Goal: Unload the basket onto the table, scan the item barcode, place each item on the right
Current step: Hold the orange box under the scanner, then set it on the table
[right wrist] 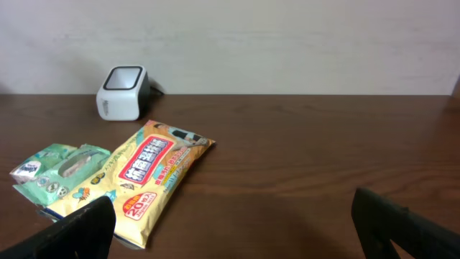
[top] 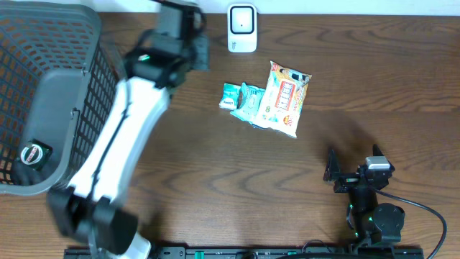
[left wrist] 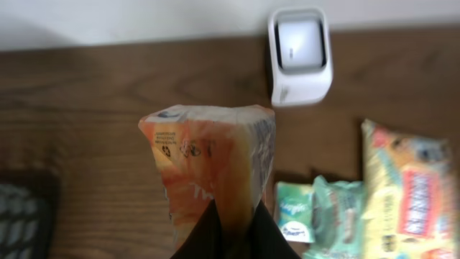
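Scanning pass, left to right.

Grey mesh basket sits at the far left of the bench. One small round item lies inside; the label is too small to read. Judged to be the bin for items still to be scanned.

Left arm reaches across to the back of the bench. The left fingers are pinched narrow on the lower edge of an orange packet, holding it up clear of the wood. The edge grip leaves the packet's broad faces uncovered, which suits showing print to a reader. Small printed marks show near its top. I cannot tell from any view where the barcode is.

The white barcode scanner stands just to the right of the held packet, against the back edge, with its dark window tilted up and forward. The packet is near the window but not in front of it. Judgement: step in hand is presentation. It needs a short move right, and perhaps a turn of the wrist, to bring the coded face to the window.

A green soft pack and a yellow packet with a red label lie flat mid-bench, touching and partly overlapping, probably already scanned.

Right fingers stand wide apart and hold nothing, low at the near right, well clear of the left arm's work.
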